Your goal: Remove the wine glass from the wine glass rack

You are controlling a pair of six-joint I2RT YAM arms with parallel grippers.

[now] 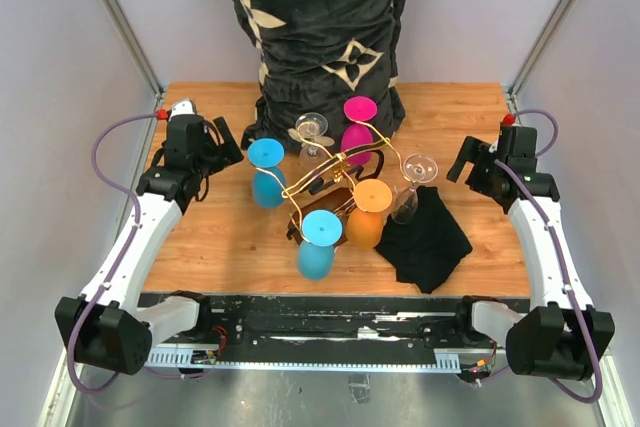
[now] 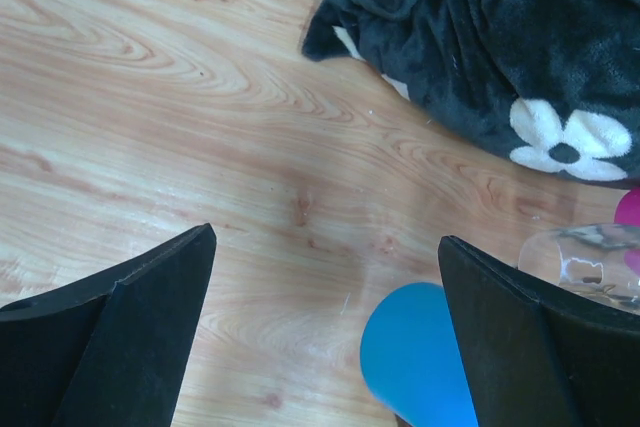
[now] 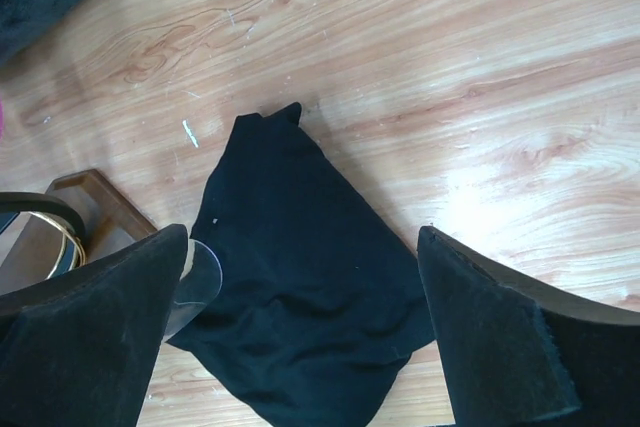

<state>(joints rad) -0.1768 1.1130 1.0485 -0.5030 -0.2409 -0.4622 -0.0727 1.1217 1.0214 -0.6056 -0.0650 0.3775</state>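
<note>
Left gripper [image 1: 228,139], right gripper [image 1: 463,159]: spread wide, empty, flanking wine glass rack [image 1: 340,159]. Wine glasses [image 1: 368,217] hung inverted, feet up, stems near vertical, bowls down.

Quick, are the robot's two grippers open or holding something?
Left gripper: open, holding nothing.
Right gripper: open, holding nothing.

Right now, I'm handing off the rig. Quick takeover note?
Left gripper: open, empty, above the table beside the left blue glass.
Right gripper: open, empty, above the black cloth.
Wine glass rack: table centre, with six glasses apparently hung upside down on it.
Done: nothing removed.
Left: grasp one glass and lift it off its arm.
</note>
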